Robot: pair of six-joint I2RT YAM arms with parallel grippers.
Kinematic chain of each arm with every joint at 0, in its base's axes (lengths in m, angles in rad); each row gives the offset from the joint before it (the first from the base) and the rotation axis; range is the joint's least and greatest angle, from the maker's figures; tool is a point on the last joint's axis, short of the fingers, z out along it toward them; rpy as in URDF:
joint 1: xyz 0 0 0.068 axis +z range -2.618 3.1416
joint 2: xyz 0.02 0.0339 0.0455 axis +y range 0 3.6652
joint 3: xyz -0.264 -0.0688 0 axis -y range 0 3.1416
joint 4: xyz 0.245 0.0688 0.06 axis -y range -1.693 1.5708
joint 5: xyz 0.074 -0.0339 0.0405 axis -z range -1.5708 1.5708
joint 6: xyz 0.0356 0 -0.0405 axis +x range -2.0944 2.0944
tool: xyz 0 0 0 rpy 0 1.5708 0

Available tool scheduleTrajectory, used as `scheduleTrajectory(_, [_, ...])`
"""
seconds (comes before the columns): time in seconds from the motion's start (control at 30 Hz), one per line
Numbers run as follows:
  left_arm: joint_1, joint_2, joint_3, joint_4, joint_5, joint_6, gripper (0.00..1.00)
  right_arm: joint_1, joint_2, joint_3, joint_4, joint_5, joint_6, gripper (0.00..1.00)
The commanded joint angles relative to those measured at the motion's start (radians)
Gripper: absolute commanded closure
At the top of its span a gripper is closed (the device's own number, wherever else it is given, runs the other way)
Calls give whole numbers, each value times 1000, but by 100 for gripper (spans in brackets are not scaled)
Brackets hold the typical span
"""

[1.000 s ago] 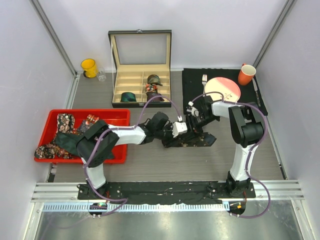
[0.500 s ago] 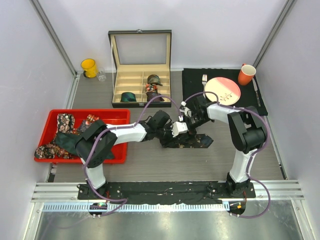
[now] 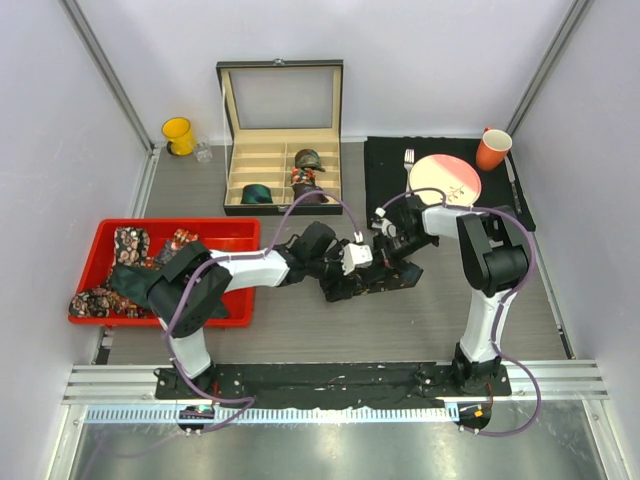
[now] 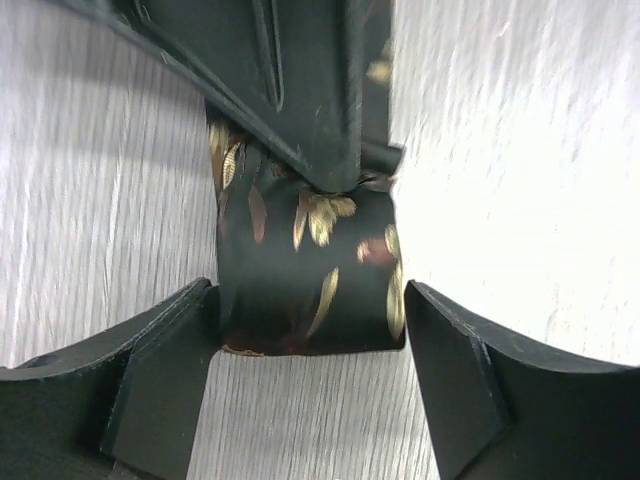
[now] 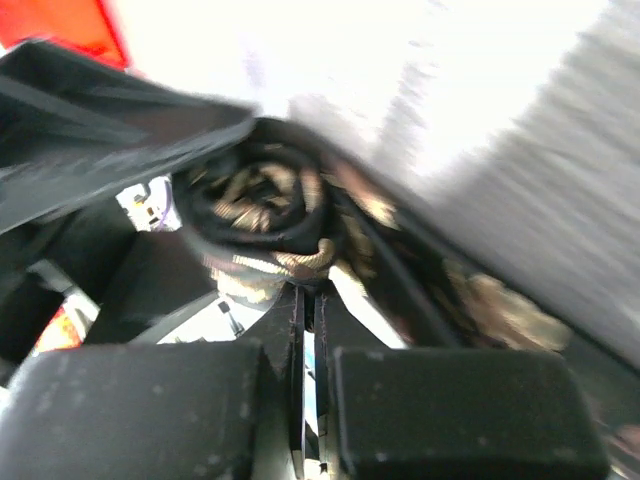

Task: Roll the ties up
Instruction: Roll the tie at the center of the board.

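A dark tie [image 3: 385,281] with a gold and red leaf print lies mid-table, one end rolled into a small coil [image 4: 305,275]. My left gripper [image 3: 352,268] is open around that coil [image 5: 262,222]. In the left wrist view its left finger [image 4: 150,365] touches the coil's side and its right finger [image 4: 470,385] stands just clear. My right gripper [image 3: 392,250] comes in from the other side. In the right wrist view the right gripper [image 5: 308,292] is shut, its tips pinching the rim of the coil. The tie's flat tail [image 4: 300,70] runs away from the coil.
A red bin [image 3: 175,229] on the left holds more ties [image 3: 130,245]. At the back, an open compartment box [image 3: 282,165] holds rolled ties [image 3: 308,160]. A yellow cup [image 3: 178,135] stands at the far left. A black mat [image 3: 385,165] carries a plate [image 3: 445,180], a fork and an orange cup [image 3: 493,149].
The left jaws have opened wider around the coil. The right jaws have gone from open to shut at the coil's rim. The tie's loose tail on the table looks shorter.
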Motion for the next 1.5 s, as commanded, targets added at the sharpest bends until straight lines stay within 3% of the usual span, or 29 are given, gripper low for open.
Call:
scheduleTrajectory(0.0, [6,-24,-21,141,99,-27,20,-6,68,-19,8,316,-74,99])
scheduleTrajectory(0.13, [6,30,14,200,125,-44,14,-6,99,15,8,360,-63,99])
scheduleTrajectory(0.4, [0,136,90,206,133,20,18,-6,165,65,-15,343,-69,99])
scheduleTrajectory(0.5, [-6,151,99,160,122,48,31,-6,169,72,-33,313,-83,99])
scheduleTrajectory(0.53, [-9,151,100,145,114,53,43,-6,165,72,-40,294,-84,99])
scheduleTrajectory(0.6, [-9,134,96,85,88,62,55,-11,153,81,-75,253,-107,98])
scheduleTrajectory(0.67, [-6,111,64,42,71,71,71,-26,105,78,-92,190,-111,91])
scheduleTrajectory(0.7, [-3,87,53,25,71,71,76,-37,85,66,-101,163,-111,80])
scheduleTrajectory(0.73, [0,76,44,8,70,56,82,-64,67,59,-104,130,-111,75])
scheduleTrajectory(0.8, [-1,56,19,-30,62,31,84,-89,8,47,-115,51,-118,63])
scheduleTrajectory(0.93, [-1,61,11,-72,50,-18,86,-103,-47,52,-116,-38,-103,50])
scheduleTrajectory(1.1, [-1,90,56,-89,19,-79,85,-37,-49,36,-28,-102,-16,46])
scheduleTrajectory(1.23, [-1,116,90,-102,-7,-105,81,15,-23,29,11,-97,14,46])
scheduleTrajectory(1.33, [-4,113,88,-102,-12,-98,78,25,0,32,22,-60,14,54])
scheduleTrajectory(1.37, [-5,110,88,-102,-15,-95,76,25,8,35,20,-53,-1,71])
scheduleTrajectory(1.43, [-5,102,77,-99,-18,-84,68,18,19,32,14,-19,-21,95])
scheduleTrajectory(1.47, [-3,98,74,-99,-19,-81,64,14,30,29,-4,16,-61,99])
